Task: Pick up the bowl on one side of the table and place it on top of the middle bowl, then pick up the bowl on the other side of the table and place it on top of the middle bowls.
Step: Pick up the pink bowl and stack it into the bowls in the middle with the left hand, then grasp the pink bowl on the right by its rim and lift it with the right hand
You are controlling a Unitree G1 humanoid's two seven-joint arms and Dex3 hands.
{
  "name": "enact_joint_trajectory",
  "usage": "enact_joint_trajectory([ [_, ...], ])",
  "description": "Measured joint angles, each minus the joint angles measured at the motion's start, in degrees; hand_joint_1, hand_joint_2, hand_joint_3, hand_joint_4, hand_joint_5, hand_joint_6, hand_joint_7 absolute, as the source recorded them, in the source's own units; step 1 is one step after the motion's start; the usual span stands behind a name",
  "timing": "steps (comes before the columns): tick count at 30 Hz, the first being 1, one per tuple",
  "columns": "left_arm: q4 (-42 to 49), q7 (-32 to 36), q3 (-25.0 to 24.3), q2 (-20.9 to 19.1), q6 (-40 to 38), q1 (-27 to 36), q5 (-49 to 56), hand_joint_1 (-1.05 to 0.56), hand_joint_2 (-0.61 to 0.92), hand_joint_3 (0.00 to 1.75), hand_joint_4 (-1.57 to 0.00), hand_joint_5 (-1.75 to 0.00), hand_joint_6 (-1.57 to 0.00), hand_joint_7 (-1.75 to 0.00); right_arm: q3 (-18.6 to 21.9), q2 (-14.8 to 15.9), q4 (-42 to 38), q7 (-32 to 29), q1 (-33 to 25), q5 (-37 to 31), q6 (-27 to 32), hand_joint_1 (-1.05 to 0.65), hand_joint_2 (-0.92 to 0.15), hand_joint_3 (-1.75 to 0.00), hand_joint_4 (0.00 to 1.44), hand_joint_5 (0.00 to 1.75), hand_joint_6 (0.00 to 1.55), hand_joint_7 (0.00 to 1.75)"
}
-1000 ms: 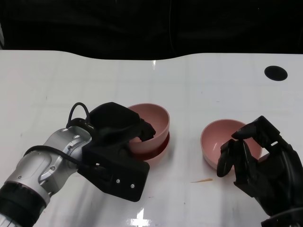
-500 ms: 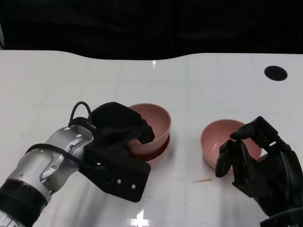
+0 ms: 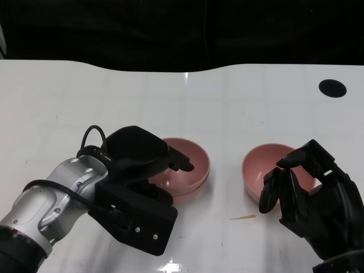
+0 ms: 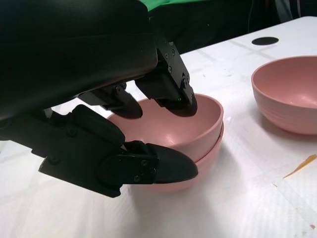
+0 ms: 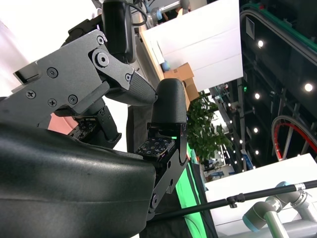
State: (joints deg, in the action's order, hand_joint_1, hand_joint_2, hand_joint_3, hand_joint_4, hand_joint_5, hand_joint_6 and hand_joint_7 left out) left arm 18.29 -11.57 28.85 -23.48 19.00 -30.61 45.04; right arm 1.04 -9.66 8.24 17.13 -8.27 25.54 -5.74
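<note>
Two pink bowls sit nested at the table's middle, the upper bowl seated level in the lower bowl. My left hand straddles their near left rim. Its fingers hang over the inside and the thumb lies outside below the rim, with a plain gap, so it grips nothing. A third pink bowl stands to the right. My right hand hovers at that bowl's near right rim, fingers nearly closed and curved, holding nothing.
A thin orange sliver lies on the white table in front of the right bowl. A black round hole marks the far right. The table's far edge meets a dark background.
The upper bowl has dropped from a raised tilt to sit level in the middle bowl, and the stack has slid slightly right. My left hand's fingers have spread. The right hand has held still.
</note>
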Motion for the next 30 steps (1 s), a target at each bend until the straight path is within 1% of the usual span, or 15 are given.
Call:
enact_joint_trajectory([
  [8, -3.18, -0.9, -2.21, -0.03, -0.61, 2.03, -3.51, -1.04, 0.92, 0.61, -0.3, 0.0, -0.5, 0.0, -0.03, 0.01, 0.0, 0.0, 0.0, -0.01, -0.01, -0.13, -0.58, -1.1, 0.86, 1.75, 0.76, 1.46],
  [12, -5.02, -0.94, -3.36, 0.0, -0.57, 2.94, -5.9, -1.05, 0.92, 0.61, -0.29, 0.0, -0.5, 0.0, -0.01, 0.01, 0.0, 0.0, 0.0, -0.02, -0.03, -0.12, -0.58, -1.1, 0.86, 1.75, 0.76, 1.46],
  [17, -9.57, -0.81, -7.39, 1.22, -1.29, 7.51, -12.0, -1.02, 0.92, 0.54, -0.32, -0.02, -0.5, 0.0, 0.44, 0.03, -0.09, 0.0, 0.02, -0.01, -0.49, -0.12, -0.59, -1.1, 0.86, 1.75, 0.75, 1.46],
  [20, -13.81, -0.98, -11.12, 2.56, -3.62, 11.2, -17.38, -0.84, 0.92, 0.42, -0.43, -0.06, -0.54, -0.02, 0.43, 0.05, -0.13, -0.03, 0.08, -0.1, -0.56, -0.11, -0.59, -1.09, 0.86, 1.75, 0.75, 1.46],
  [21, -15.37, -1.04, -12.5, 3.14, -4.85, 12.39, -19.42, -0.82, 0.92, 0.4, -0.45, -0.06, -0.54, -0.02, 0.43, 0.07, -0.13, -0.05, 0.07, -0.16, -0.6, -0.11, -0.59, -1.09, 0.86, 1.75, 0.75, 1.46],
  [23, -17.54, -1.16, -15.06, 4.3, -6.54, 14.38, -23.56, -0.7, 0.92, 0.3, -0.59, -0.11, -0.66, -0.06, 0.51, 0.1, -0.35, -0.06, 0.13, -0.58, -0.97, -0.11, -0.58, -1.09, 0.86, 1.75, 0.75, 1.46],
  [24, -18.37, -1.07, -16.81, 5.8, -7.19, 15.67, -26.91, -0.65, 0.92, 0.27, -0.68, -0.15, -0.74, -0.09, 0.53, 0.1, -0.72, -0.06, 0.16, -1.34, -1.91, -0.11, -0.58, -1.09, 0.86, 1.75, 0.75, 1.46],
  [25, -18.79, -0.86, -18.11, 7.2, -7.49, 16.64, -29.61, -0.63, 0.92, 0.25, -0.73, -0.17, -0.79, -0.11, 0.56, 0.09, -1.1, -0.06, 0.2, -1.83, -2.66, -0.11, -0.58, -1.09, 0.87, 1.75, 0.74, 1.46],
  [26, -19.24, -0.77, -19.36, 8.47, -7.94, 17.69, -32.39, -0.6, 0.92, 0.24, -0.83, -0.22, -0.87, -0.14, 0.55, 0.07, -1.36, -0.06, 0.23, -2.42, -3.4, -0.11, -0.59, -1.09, 0.86, 1.75, 0.74, 1.46],
  [27, -19.38, -0.79, -20.45, 9.58, -8.37, 18.45, -34.86, -0.59, 0.92, 0.24, -0.8, -0.67, -0.92, -0.3, 0.52, 0.05, -1.55, -0.06, 0.24, -2.68, -3.92, -0.12, -0.59, -1.07, 0.86, 1.75, 0.74, 1.47],
  [28, -19.42, -0.82, -21.87, 10.97, -9.07, 19.09, -38.11, -0.58, 0.92, 0.23, -0.7, -1.12, -0.85, -0.64, 0.51, 0.04, -1.76, -0.05, 0.24, -2.72, -4.36, -0.12, -0.6, -1.06, 0.86, 1.75, 0.73, 1.47],
  [29, -19.63, -0.85, -23.27, 12.22, -10.07, 19.69, -41.35, -0.55, 0.92, 0.21, -0.67, -1.49, -0.69, -1.23, 0.51, 0.04, -2.03, -0.05, 0.27, -2.73, -4.65, -0.12, -0.6, -1.06, 0.86, 1.75, 0.73, 1.48],
  [30, -19.98, -0.86, -24.63, 13.39, -11.23, 20.21, -44.21, -0.54, 0.92, 0.2, -0.66, -1.62, -0.62, -1.45, 0.52, 0.04, -2.21, -0.06, 0.28, -2.72, -4.78, -0.12, -0.6, -1.06, 0.86, 1.75, 0.73, 1.48],
])
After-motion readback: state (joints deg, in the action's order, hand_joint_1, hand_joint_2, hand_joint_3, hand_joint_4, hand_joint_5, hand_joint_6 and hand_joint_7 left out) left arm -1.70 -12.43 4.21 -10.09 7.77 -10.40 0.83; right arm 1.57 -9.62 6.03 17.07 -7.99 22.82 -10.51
